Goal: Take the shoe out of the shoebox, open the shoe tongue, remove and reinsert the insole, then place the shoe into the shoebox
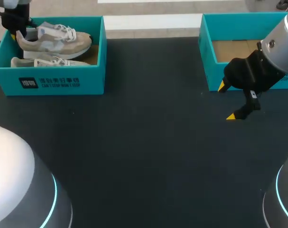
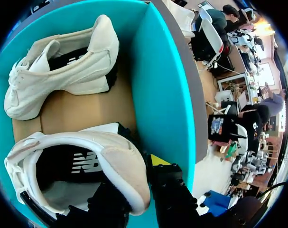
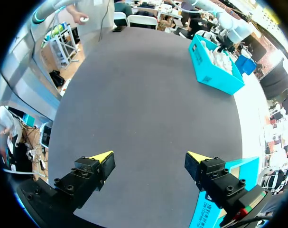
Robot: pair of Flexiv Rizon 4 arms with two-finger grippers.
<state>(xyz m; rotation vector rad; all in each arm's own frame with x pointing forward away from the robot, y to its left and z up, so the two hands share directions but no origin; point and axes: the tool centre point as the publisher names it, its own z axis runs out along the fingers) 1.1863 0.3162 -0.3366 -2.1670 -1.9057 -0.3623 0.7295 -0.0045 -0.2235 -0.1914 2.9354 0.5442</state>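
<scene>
Two fingers of the left gripper (image 2: 134,183) pinch the padded heel collar of the shoe (image 2: 77,166), one inside and one outside. The head view hides this grip but places it in the teal cardboard shoebox (image 1: 53,80) at the table's (image 1: 144,142) far left corner, the second shoe (image 1: 49,61), beige with white laces, alongside on the brown floor. Right gripper (image 1: 227,101) hangs with yellow wedge tips spread wide over the dark matte table, beside the open-topped second box (image 1: 210,57) at the far right edge.
</scene>
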